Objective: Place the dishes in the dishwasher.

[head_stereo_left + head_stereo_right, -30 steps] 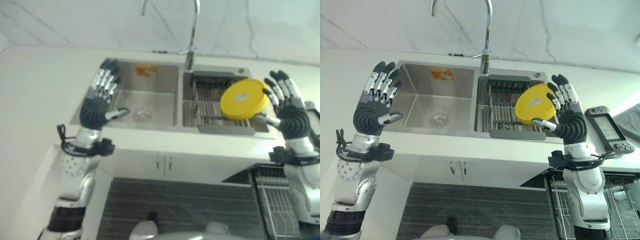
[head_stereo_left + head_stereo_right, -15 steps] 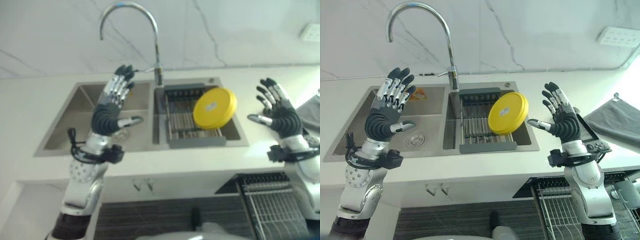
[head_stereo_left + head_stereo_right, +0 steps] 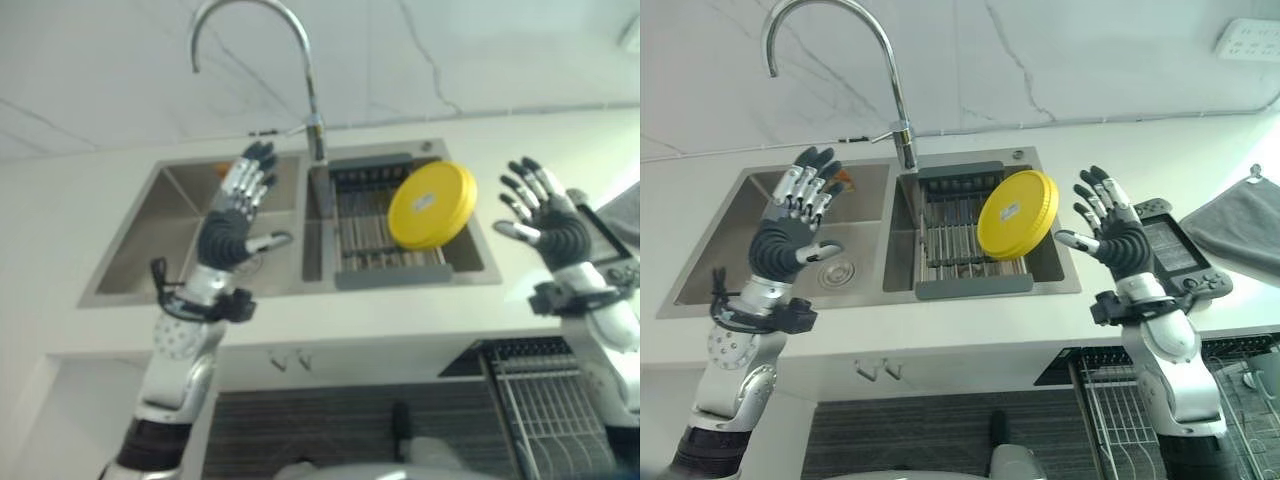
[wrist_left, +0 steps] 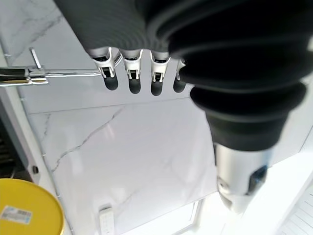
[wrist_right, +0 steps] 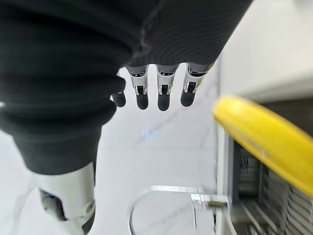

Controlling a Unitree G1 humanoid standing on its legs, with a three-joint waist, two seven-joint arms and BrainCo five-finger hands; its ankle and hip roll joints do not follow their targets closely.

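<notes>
Round yellow plate (image 3: 1017, 214) tilted in sink's grey wire rack (image 3: 952, 243) – beside empty, spread right robot hand (image 3: 1112, 228); left robot hand (image 3: 790, 228) likewise, w/ steel faucet (image 3: 850, 60) behind rack.

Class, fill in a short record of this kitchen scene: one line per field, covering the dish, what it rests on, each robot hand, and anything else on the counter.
Dish: yellow plate, tilted on edge
Support: drying rack in the right basin of the sink
Left hand: open, raised over the left basin, holding nothing
Right hand: open, beside the plate, not touching it
Faucet: behind the sink, between basins
Counter items: game controller, grey towel
Dishwasher rack: pulled out, lower right
</notes>
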